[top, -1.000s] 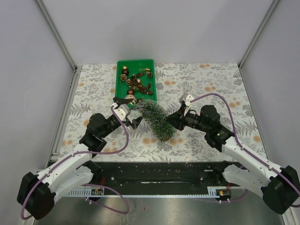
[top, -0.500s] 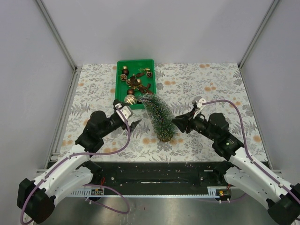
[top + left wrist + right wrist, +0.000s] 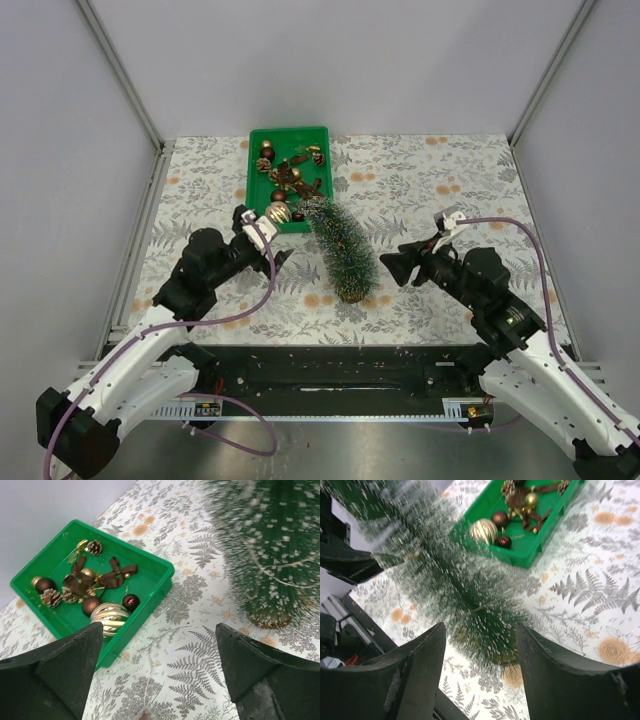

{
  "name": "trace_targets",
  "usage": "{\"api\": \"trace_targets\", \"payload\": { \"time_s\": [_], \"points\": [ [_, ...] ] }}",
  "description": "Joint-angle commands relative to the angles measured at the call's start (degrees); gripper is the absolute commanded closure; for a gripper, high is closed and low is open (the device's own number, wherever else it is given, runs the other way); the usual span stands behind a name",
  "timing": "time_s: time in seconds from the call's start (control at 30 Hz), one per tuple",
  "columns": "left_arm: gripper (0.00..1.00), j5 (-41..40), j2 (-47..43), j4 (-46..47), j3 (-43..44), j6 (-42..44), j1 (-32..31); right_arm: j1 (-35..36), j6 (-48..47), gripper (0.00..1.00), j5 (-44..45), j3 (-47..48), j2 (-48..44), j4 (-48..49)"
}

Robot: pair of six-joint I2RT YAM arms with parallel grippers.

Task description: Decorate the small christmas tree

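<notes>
My right pincer point(image 3: 480, 627): jaws partly apart, holding nothing. In the top view this pincer point(image 3: 392, 266) sits just right of centre, near the tree's lower flank but not touching it.

My left pincer point(image 3: 159, 630): jaws spread wide, empty. In the top view this pincer point(image 3: 268, 233) lies left of centre, near the lower edge of the tray.

Between the two, at mid-frame, the small christmas tree point(image 3: 340, 250) rests its wooden base on the table point(image 3: 450, 170). Its tip points toward the lower right corner of the green tray point(image 3: 290, 130). Both wrist views show the tree blurred, so I cannot tell whether it stands fully upright or leans.

The tray, at upper centre, holds a gold bauble point(image 3: 109, 617), dark balls, pine cones and brown ribbon.

Handling, as I judge it: the tree is light, with soft, springy bristles around a stiffer core. A squeeze high on the cone would likely sink in, slip, and perhaps shed frosting. The base looks like the firm, heavier part. I would take hold low, at the base or just above it, since a push higher up could tip the tree.
</notes>
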Motion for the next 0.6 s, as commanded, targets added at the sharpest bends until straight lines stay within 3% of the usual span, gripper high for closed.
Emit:
{"api": "trace_targets", "payload": {
  "time_s": [0.0, 0.17, 0.4, 0.47, 0.57],
  "points": [
    [0.01, -6.4, 0.3, -3.6, 5.7, -3.0, 1.6, -0.2, 0.6, 0.33, 4.7, 7.2, -1.2, -2.5],
    [0.01, -15.1, 4.4, -8.7, 9.7, -8.0, 5.2, -0.2, -0.4, 0.29, 13.9, 12.6, -1.2, -4.0],
    [0.01, -12.0, 20.9, -25.0, 28.0, -8.9, 14.3, -0.5, -5.3, 0.23, 28.5, 20.9, 10.8, -2.6],
    [0.01, -11.6, 23.2, -25.9, 30.4, -8.9, 15.3, -2.5, -5.7, 0.23, 28.3, 24.4, 17.5, -1.9],
    [0.01, -11.2, 26.3, -29.3, 33.8, -9.2, 17.0, -10.5, -1.1, 0.23, 19.1, 29.8, 27.3, 0.0]
  ]
}}
